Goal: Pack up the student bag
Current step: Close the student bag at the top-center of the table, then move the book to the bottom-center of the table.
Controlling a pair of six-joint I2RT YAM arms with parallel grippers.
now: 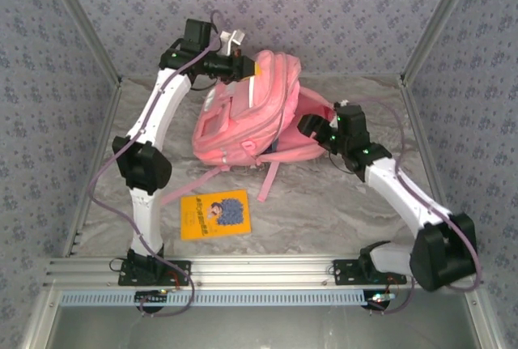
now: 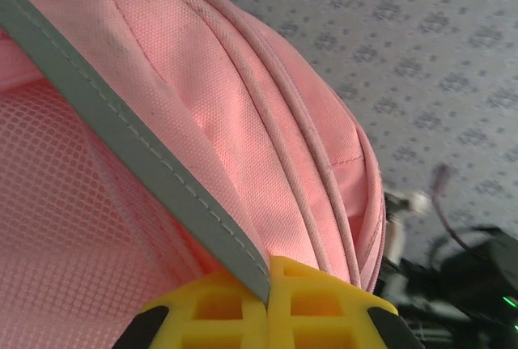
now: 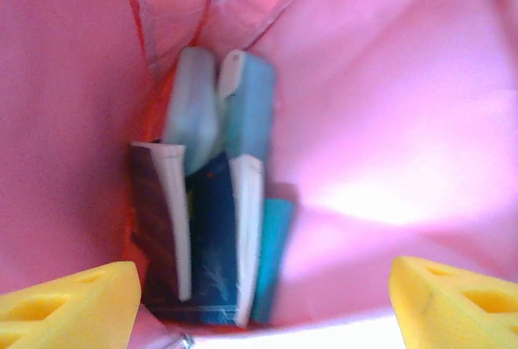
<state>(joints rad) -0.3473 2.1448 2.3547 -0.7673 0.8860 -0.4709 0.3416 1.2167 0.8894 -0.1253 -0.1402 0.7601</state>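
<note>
Several slim blue and navy books (image 3: 212, 227) stand inside the large soft pink fabric backpack (image 1: 247, 110), back-centre on the surface (image 1: 340, 203); left end effector (image 2: 267, 288) clamped on its grey-striped rim; right end effector (image 3: 259, 300) spread apart, empty, inside the opening; flat yellow book (image 1: 215, 214) lies outside; probably that, then zipping, remains.

Inside the student bag (image 3: 405, 122) your right gripper (image 3: 261, 304), jaws wide, has open room along the right wall, while upright books (image 3: 206, 236) crowd the left, and a yellow book (image 1: 215, 214) lies on the near-left tabletop (image 1: 324, 203).
</note>
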